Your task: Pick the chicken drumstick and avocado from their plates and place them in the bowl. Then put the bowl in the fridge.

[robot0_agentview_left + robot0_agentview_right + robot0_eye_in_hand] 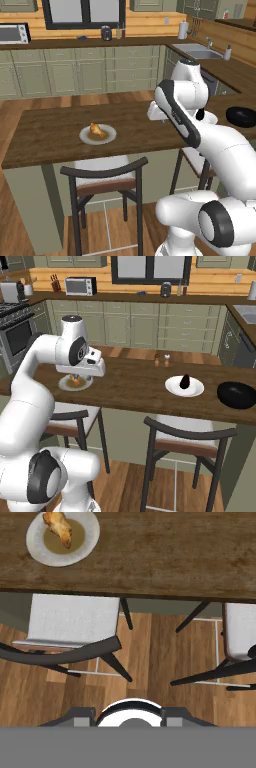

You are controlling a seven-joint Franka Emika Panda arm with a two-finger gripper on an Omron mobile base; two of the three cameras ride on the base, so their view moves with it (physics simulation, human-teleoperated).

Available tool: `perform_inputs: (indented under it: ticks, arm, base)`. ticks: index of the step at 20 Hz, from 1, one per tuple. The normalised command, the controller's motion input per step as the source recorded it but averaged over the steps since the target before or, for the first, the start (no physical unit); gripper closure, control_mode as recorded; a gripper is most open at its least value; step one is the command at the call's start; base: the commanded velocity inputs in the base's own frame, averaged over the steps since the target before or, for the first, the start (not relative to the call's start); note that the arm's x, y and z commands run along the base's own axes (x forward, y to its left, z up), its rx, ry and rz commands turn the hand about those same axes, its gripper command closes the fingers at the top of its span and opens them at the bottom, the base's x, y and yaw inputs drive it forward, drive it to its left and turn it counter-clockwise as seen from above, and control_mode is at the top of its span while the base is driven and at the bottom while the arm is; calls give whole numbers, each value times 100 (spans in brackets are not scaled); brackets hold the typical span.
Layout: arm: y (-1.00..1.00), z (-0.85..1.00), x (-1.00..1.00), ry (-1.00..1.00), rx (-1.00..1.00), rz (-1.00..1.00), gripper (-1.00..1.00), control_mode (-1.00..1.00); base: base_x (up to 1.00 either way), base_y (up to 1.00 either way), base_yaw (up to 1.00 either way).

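Observation:
The chicken drumstick (97,131) (60,527), golden-brown, lies on the pale grey plate (107,138) (85,542) on the dark wooden counter. The dark avocado (185,381) sits on the white plate (195,390) further right. At the counter's right end stands the glossy black bowl (241,116) (237,394). My gripper (129,717) hangs open and holds nothing, above the counter's near edge and the stools. It is to the right of the grey plate and on its near side. My hand (92,367) partly hides that plate in the right base view. The fridge is out of view.
Two stools (107,172) (192,438) stand tucked under the counter's near edge (125,594). Salt and pepper shakers (161,360) stand at the counter's far side. Olive-green cabinets (75,72), a sink (197,50) and a stove (15,331) line the walls behind.

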Motion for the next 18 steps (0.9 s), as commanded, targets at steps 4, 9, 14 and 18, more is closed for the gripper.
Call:
perform_inputs:
  ticks: [4,9,14,18]
  arm:
    - [9,-18,-10,0,0,0,-100,-100]
    - [90,-45,12,0,-7,3,-100,-100]
    - [88,-24,80,0,-1,23,-100,-100]
    - [22,-9,99,1,0,33,-100,-100]
  base:
    - [0,0,0]
    - [0,0,0]
    - [0,0,0]
    - [0,0,0]
